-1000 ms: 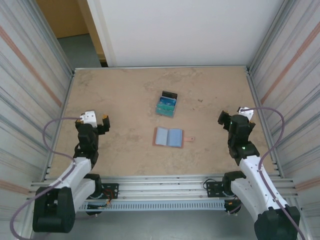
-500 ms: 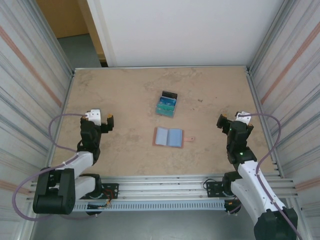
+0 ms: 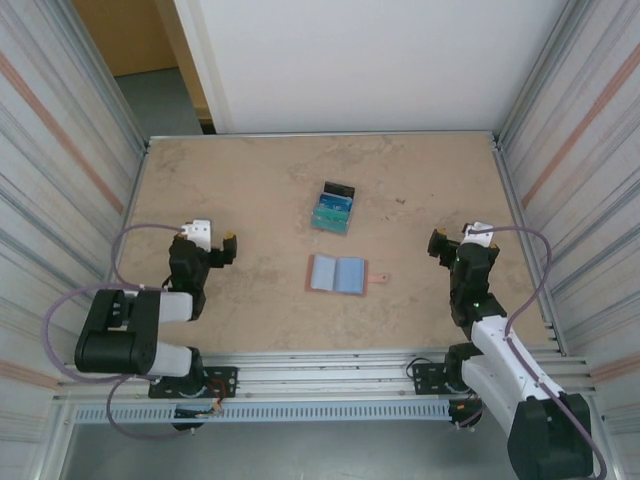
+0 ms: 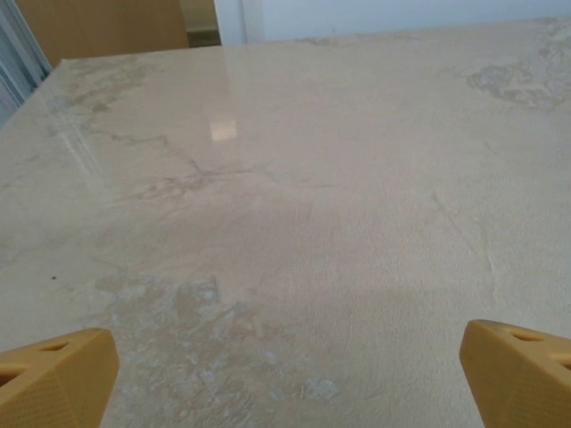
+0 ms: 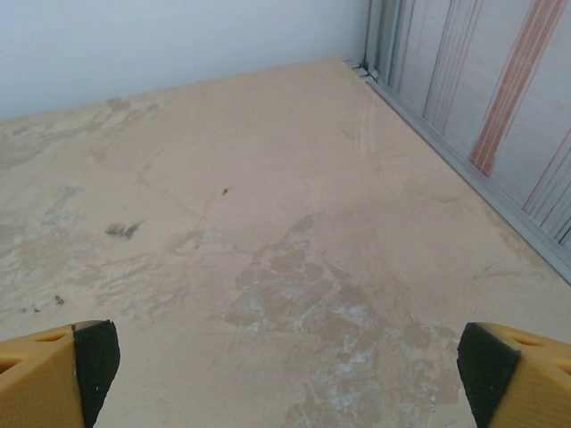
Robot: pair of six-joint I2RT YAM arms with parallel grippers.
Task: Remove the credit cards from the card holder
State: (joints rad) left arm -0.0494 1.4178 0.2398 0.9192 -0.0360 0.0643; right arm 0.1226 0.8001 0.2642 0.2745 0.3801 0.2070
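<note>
Seen from above, the card holder [image 3: 337,274] lies spread open, blue-grey inside up, at the centre of the tan table [image 3: 250,190]. The credit cards [image 3: 333,208] (teal, light blue, black) overlap in a pile just beyond it. The left gripper [image 3: 214,244] and right gripper [image 3: 452,240] hover wide open and empty, well apart from both
</note>
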